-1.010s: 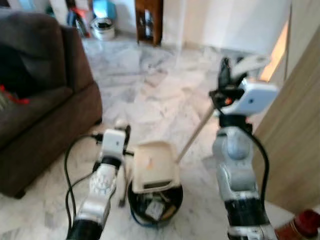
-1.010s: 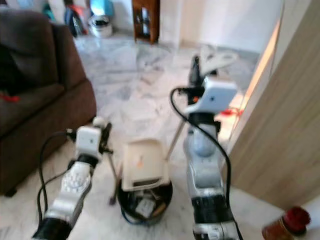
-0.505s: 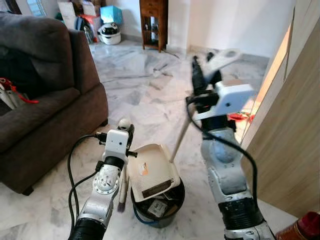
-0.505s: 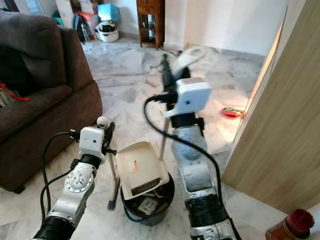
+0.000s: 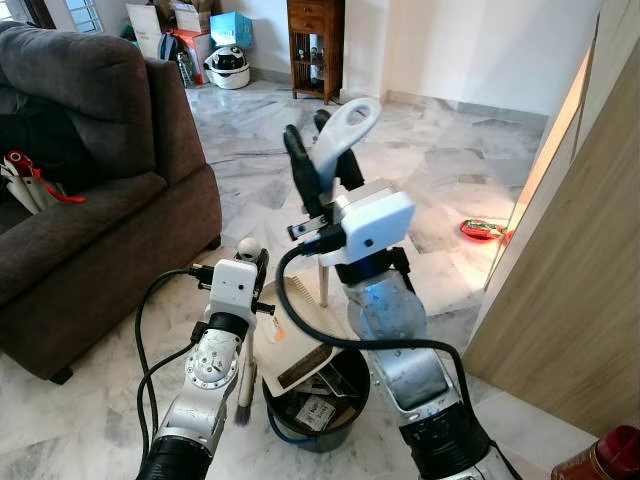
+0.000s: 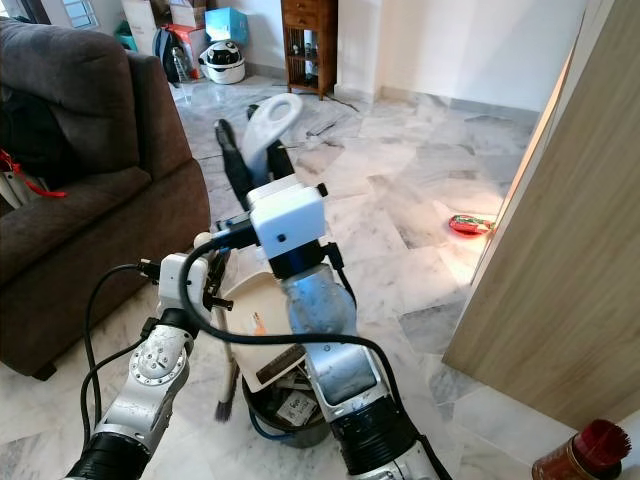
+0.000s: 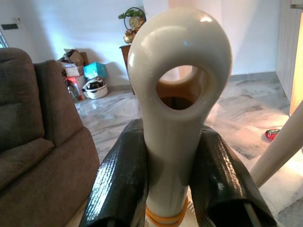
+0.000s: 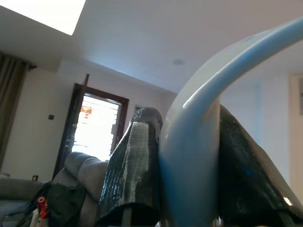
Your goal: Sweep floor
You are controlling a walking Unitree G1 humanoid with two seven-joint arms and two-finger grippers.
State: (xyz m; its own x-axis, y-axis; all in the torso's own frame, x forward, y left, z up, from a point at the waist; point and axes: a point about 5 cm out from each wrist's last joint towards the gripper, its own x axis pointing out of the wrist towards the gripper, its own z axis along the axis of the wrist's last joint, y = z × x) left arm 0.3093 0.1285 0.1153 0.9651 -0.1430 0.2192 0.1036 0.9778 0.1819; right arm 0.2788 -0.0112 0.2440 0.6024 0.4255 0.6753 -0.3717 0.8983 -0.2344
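Basically, dustpan (image 5: 305, 335) tipped over bin (image 5: 315, 405) at 6 o'clock looks light, stiff, slick plastic; right gripper (image 5: 320, 165) clamps its looped handle, left gripper (image 7: 173, 156) clenched on broom handle (image 7: 177, 94) w/ ring end.

The bin (image 5: 318, 405) sits on the floor (image 5: 440, 170) between the arms, the dustpan (image 5: 300, 340) tilted on its rim; the sofa (image 5: 90, 200) stands left.
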